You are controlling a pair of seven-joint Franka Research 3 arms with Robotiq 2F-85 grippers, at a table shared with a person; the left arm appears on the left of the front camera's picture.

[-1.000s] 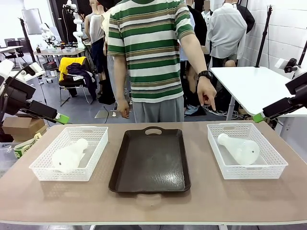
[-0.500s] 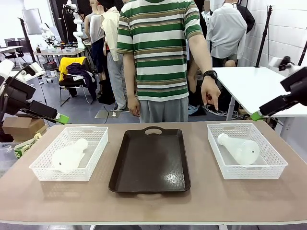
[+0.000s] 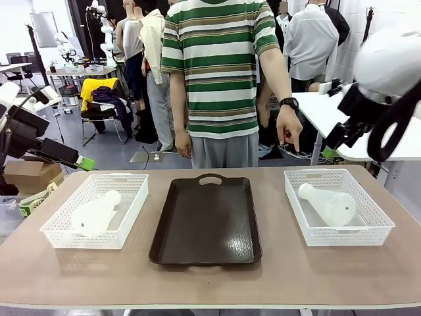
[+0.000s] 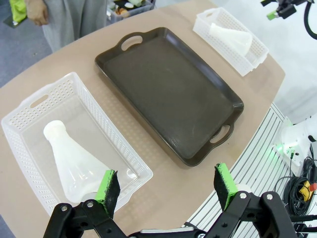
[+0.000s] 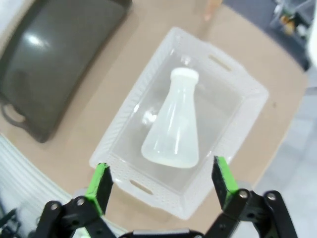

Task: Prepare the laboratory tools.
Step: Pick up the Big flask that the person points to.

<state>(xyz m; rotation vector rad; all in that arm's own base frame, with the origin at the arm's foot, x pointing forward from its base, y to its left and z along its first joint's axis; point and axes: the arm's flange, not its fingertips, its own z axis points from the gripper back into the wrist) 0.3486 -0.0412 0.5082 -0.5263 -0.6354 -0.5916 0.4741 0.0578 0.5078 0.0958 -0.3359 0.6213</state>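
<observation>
Within right basket (image 3: 345,237), flask (image 3: 332,206) neck far-left

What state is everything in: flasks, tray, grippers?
Left flask, lying on its side in the left basket.
Right flask, lying on its side in the right basket.
Tray, flat between the baskets.
Left gripper, open, holding nothing.
Right gripper, open above the right flask.
Person's hand, pointing down toward the right basket.

Left flask (image 3: 95,214) and right flask (image 3: 329,205): translucent frosted white, smooth, matt; glass or plastic cannot be told. Caps (image 5: 184,74): opaque white. Baskets (image 3: 85,238): white plastic mesh, perforated walls, slight sheen. Tray (image 3: 205,227): dark brown, smooth, glossy, reflecting overhead light. Table (image 3: 210,280): tan top, smooth, matt.
</observation>
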